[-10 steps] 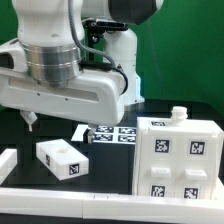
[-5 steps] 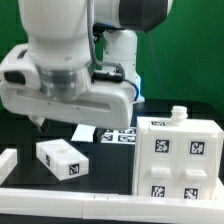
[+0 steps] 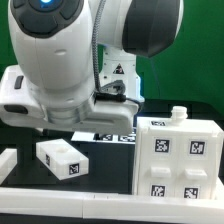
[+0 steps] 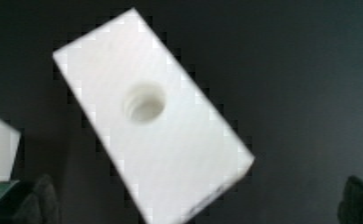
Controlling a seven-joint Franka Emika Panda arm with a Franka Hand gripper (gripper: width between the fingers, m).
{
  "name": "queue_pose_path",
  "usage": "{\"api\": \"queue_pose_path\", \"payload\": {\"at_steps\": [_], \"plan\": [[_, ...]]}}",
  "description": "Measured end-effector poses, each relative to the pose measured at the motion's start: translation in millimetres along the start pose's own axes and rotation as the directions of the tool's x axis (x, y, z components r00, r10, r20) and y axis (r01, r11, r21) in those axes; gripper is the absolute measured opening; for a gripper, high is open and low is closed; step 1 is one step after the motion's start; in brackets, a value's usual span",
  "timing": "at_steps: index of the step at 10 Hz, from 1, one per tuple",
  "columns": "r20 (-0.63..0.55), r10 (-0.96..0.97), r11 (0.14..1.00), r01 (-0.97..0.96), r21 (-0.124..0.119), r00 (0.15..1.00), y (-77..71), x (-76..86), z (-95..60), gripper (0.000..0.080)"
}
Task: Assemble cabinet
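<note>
While the claw point(image 4: 192, 197) hangs spread apart, the cabinet point(image 3: 178, 155) stands well aside

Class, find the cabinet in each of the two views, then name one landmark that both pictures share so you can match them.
Exterior view: the cabinet stands at the exterior view's right, its tagged faces toward the camera.
Wrist view: not in it; a tilted white panel with a round hole fills part of the picture.
Shared landmark: the black table, also the dark ground in the wrist view.
</note>
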State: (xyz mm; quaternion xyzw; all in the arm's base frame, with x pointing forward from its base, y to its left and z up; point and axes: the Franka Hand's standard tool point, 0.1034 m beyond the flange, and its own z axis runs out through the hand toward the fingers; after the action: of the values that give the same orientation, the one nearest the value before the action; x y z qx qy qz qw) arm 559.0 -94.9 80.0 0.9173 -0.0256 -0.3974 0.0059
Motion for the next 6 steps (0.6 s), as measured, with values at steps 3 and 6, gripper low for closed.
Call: {"api": "queue_pose_path", "payload": {"at_steps": [3,6], "plan": [[0.043,-0.007,1.0,0.007,0.001,0.999,3.0,7.0,8.9,0.0797],[0.024,-0.016,1.0,0.016,-0.005,1.0,-2.1,26.1,36.3,0.0797]]}}
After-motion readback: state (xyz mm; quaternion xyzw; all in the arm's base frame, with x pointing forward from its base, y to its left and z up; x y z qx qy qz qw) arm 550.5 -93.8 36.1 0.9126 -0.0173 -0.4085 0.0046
